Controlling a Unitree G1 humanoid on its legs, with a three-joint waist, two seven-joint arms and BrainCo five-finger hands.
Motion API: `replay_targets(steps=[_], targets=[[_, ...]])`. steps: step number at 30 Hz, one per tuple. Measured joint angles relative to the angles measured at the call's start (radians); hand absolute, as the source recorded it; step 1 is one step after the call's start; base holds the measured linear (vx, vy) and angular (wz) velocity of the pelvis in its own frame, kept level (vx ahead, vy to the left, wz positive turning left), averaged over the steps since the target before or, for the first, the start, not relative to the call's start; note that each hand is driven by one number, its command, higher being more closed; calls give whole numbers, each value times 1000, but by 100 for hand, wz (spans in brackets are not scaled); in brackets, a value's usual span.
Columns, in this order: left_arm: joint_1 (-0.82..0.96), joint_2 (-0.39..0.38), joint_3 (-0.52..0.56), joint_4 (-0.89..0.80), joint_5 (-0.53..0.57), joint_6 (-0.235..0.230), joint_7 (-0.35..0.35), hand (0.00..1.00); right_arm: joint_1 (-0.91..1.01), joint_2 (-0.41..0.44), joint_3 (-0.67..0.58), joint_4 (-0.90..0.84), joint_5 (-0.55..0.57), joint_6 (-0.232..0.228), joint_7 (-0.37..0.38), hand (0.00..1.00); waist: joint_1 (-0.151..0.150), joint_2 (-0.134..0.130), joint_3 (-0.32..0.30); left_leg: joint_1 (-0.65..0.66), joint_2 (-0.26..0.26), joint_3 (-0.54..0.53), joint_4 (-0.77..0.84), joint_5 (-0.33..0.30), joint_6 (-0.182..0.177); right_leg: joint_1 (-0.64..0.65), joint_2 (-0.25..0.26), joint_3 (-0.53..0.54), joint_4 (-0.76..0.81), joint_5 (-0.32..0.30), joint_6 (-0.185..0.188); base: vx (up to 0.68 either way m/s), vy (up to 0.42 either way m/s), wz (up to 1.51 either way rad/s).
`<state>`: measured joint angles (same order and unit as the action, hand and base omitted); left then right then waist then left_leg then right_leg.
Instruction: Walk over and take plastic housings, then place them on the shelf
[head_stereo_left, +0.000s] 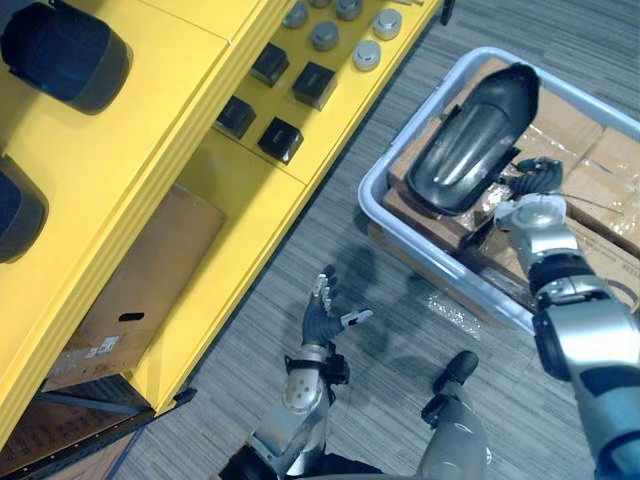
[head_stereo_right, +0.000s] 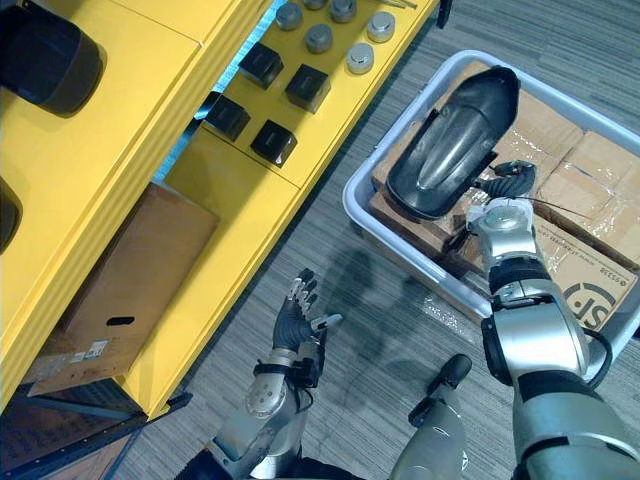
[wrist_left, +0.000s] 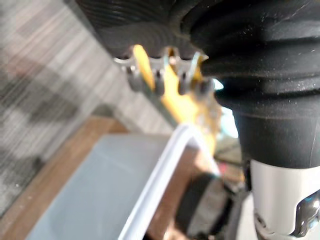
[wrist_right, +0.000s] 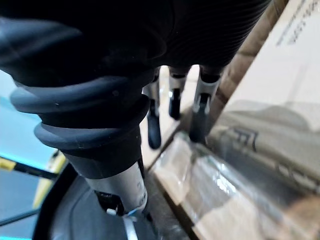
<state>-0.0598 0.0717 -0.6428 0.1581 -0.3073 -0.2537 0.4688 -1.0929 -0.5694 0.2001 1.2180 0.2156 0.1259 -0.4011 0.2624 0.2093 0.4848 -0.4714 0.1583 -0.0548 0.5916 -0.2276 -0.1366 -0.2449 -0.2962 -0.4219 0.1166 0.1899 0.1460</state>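
In the bin (head_stereo_left: 366, 190), the right hand (head_stereo_left: 533, 190) lies just beside the plastic housing (head_stereo_left: 470, 140), fingers partly curled, gripping nothing. The left hand (head_stereo_left: 325, 318) hangs outside the bin, fingers spread.

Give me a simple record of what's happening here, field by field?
Item to fetch: dark plastic housing, lying on cardboard boxes in a pale bin
Right hand: in the bin beside the housing, fingers relaxed, apparently holding nothing
Left hand: open, above the carpet
Shelf: yellow, with two dark shelved housings on its top level
Progress: housing not yet lifted
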Motion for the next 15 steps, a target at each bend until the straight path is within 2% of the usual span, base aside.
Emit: replay_targets(steps=[7,12,15], targets=[[1,6,1,-1,1,0,9,0,-50,-33,-4,50,-43,97,-15,100,0,16,-11,1,0,-11,-9,10,-3,4,1,-12,6,3,5,-3,45,4],[11,23,1,-15,1,0,8,0,-47,-43,-6,82,-87,137,8,100,-4,16,-12,7,1,-10,-5,10,-3,8,1,-12,11,4,4,-21,56,0],[25,47,4,-38,1,-1,1,0,-39,-58,-1,84,-138,136,41,100,-16,15,-12,16,3,-8,-3,9,-3,19,3,-10,11,3,3,-23,54,-2]])
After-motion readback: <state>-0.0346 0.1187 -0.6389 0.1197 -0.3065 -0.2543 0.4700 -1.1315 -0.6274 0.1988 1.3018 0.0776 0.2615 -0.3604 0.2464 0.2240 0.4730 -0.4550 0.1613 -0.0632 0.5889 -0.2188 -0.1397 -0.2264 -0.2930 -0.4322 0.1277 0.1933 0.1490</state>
